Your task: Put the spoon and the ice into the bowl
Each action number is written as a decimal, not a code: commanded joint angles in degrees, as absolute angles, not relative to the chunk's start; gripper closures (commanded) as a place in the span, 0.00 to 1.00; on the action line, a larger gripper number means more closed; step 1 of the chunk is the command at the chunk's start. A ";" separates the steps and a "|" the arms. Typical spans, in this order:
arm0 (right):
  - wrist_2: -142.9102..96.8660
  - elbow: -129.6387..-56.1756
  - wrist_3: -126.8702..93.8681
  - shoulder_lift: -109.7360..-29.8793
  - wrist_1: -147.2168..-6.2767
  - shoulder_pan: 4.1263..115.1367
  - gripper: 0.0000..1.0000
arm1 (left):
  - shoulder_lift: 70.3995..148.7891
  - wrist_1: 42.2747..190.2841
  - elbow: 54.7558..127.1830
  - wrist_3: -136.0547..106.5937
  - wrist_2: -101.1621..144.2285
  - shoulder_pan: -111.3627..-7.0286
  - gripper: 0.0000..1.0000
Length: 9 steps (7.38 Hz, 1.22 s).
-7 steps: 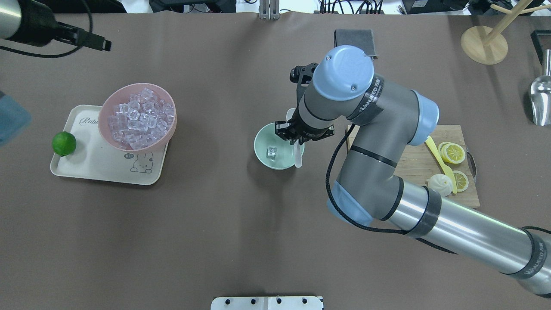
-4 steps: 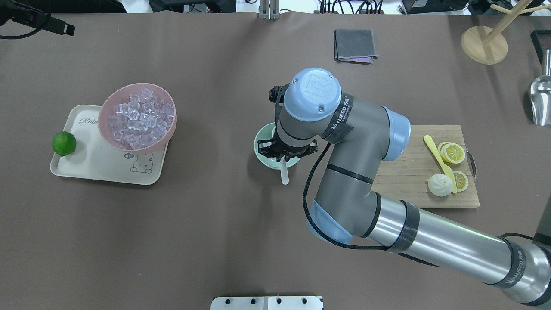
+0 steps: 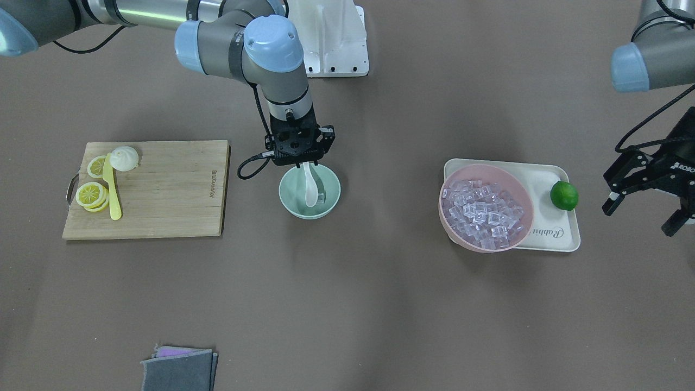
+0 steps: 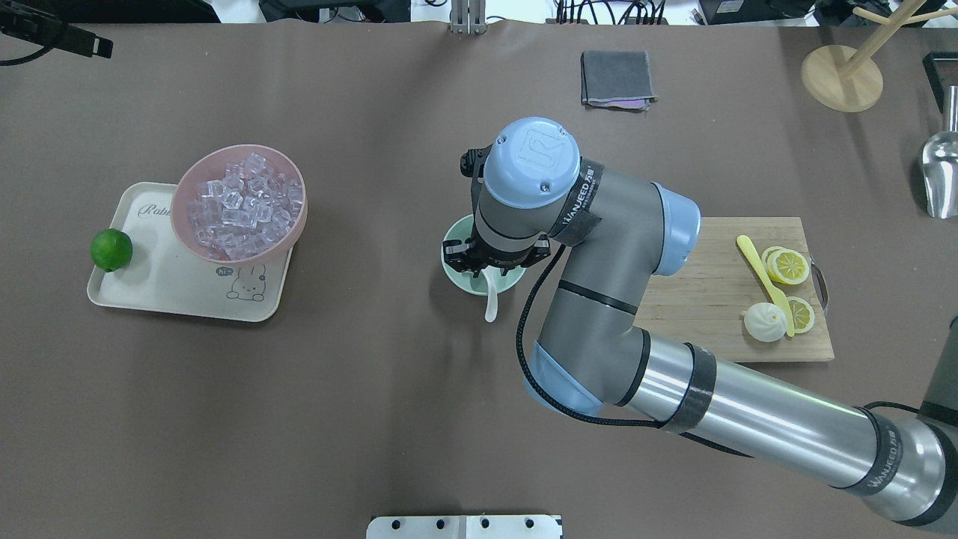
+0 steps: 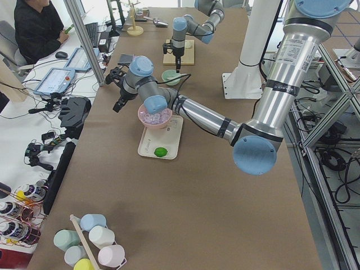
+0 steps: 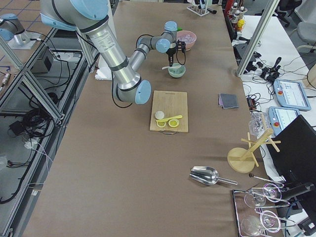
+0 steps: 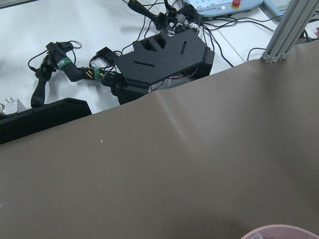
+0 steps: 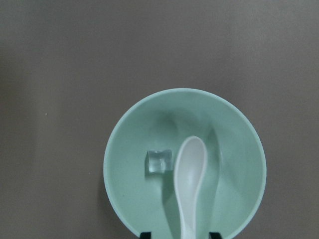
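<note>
Hovering over bowl (image 8: 234, 134) mid-table with right gripper (image 3: 304, 162) spread clear of spoon (image 8: 188, 169) handle, scoop inside beside ice (image 8: 158, 162); left gripper (image 3: 643, 214) likewise spread, near table's left edge.

Right wrist camera close above bowl (image 8: 232, 144), overhead farther

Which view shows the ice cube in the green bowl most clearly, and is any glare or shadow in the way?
Right wrist view: sharpest, with the ice and spoon crisp in the bowl under soft, even light and only faint shadows. Front-facing view: the cube is tiny and glassy, hard to make out. Overhead view: the right arm hides it, and there is a bright glare streak on the arm's silver tube.
</note>
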<state>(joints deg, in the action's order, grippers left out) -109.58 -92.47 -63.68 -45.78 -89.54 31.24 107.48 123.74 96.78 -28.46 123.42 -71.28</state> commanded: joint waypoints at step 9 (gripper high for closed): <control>-116.55 -107.15 -16.17 -77.41 -96.06 63.53 0.00 | 93.99 117.25 93.34 -5.60 122.53 -84.70 0.02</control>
